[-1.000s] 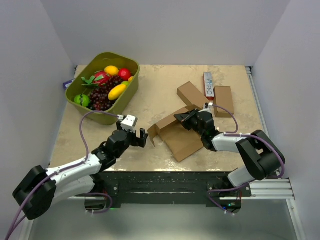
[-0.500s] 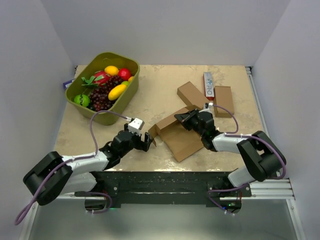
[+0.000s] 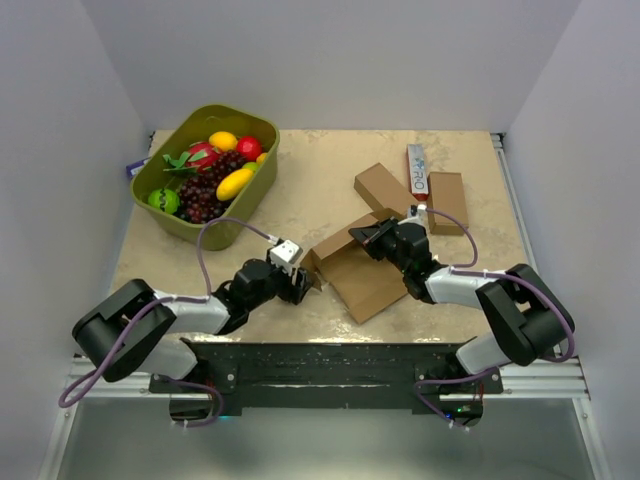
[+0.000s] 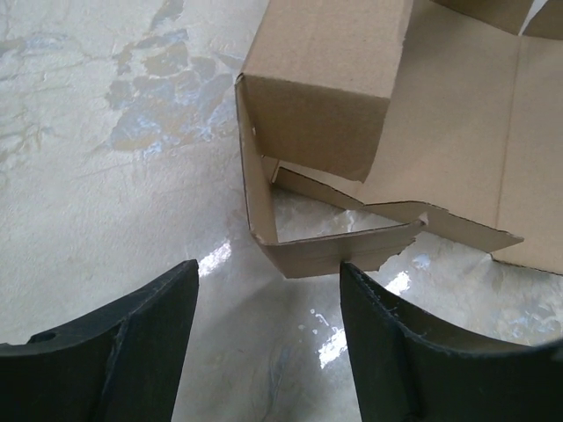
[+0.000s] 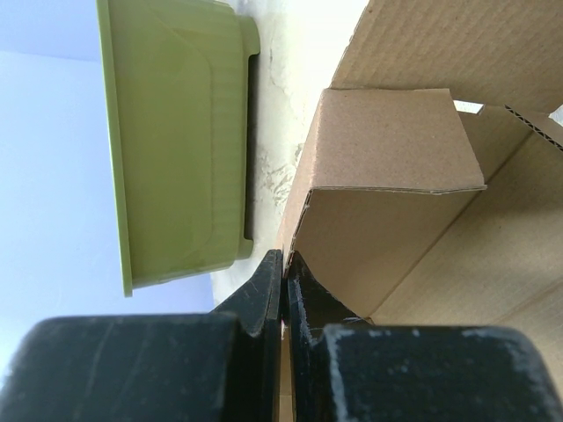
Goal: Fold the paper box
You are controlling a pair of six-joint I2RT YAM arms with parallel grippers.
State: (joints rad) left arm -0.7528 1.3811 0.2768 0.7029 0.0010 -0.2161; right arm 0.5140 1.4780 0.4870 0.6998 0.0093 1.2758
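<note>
Here, the paper box (image 3: 365, 282) is plain brown corrugated cardboard, flaps angular.

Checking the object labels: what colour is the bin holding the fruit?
Olive green; the bin shows best in the top external view.

You look down on a table (image 3: 320, 195) with a pale beige, marbled top. Seen close from the left wrist, its surface is glossy and carries bright patches of reflected light. Plain white walls close it in: a back wall (image 3: 320, 60), a left wall (image 3: 50, 150) and a right wall (image 3: 590, 120). A black plate (image 3: 320, 362) runs along the near edge, and a silvery metal rail (image 3: 512, 200) follows the right edge.
</note>
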